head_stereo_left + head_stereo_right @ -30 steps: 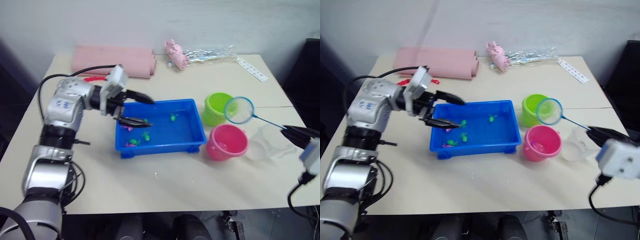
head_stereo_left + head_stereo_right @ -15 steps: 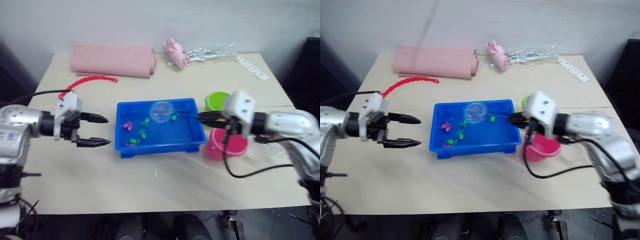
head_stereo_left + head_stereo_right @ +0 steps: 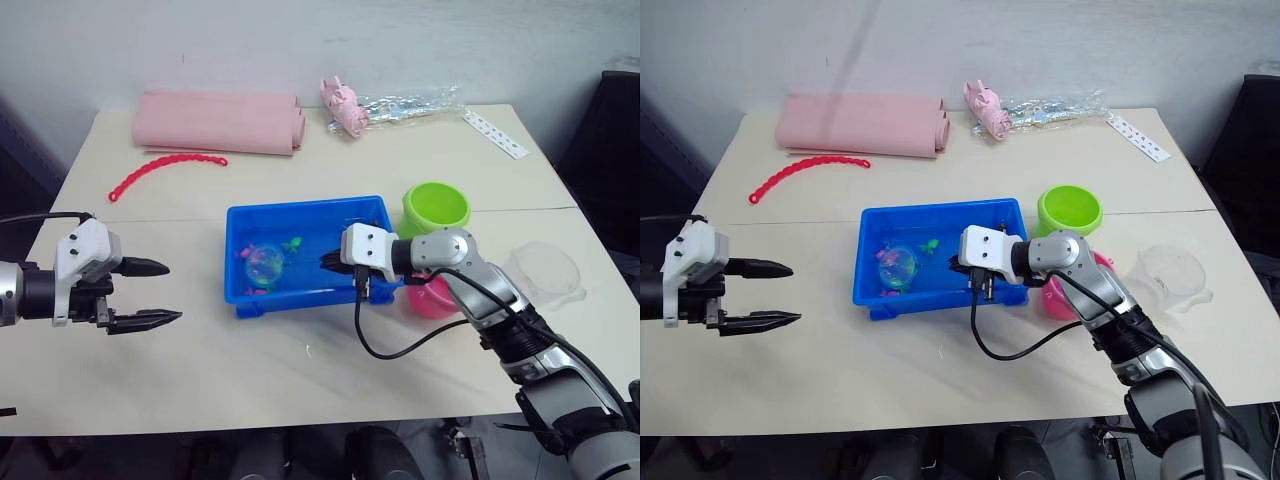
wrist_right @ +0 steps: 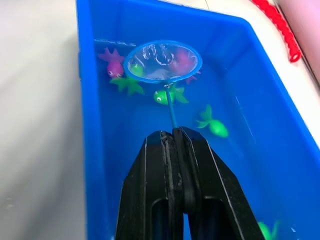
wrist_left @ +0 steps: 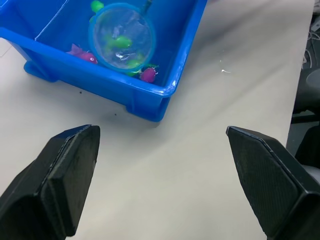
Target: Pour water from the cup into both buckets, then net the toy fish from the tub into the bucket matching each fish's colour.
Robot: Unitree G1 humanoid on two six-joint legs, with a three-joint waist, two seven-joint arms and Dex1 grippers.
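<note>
The blue tub (image 3: 306,207) sits mid-table with several green and pink toy fish (image 4: 215,127) in it. My right gripper (image 3: 330,262) reaches over the tub's right part, shut on the net's thin handle (image 4: 170,107). The net's blue hoop (image 3: 265,265) lies low at the tub's left end, over a pink fish (image 4: 114,63) and beside a green one (image 4: 167,96). My left gripper (image 3: 172,292) hangs open and empty left of the tub. The lime green bucket (image 3: 436,207) stands right of the tub. The pink bucket (image 3: 432,298) is partly behind my right arm. The clear cup (image 3: 545,270) stands farther right.
A rolled pink cloth (image 3: 215,120) and a red bead chain (image 3: 160,170) lie at the back left. A pink toy (image 3: 345,105), a clear plastic bag (image 3: 410,100) and a white strip (image 3: 495,133) lie at the back right. Bare table (image 5: 200,165) spreads in front of the tub.
My right arm has carried the net from above the tub's middle down to its left end among the fish. My left gripper has drawn back from the tub, still open.
</note>
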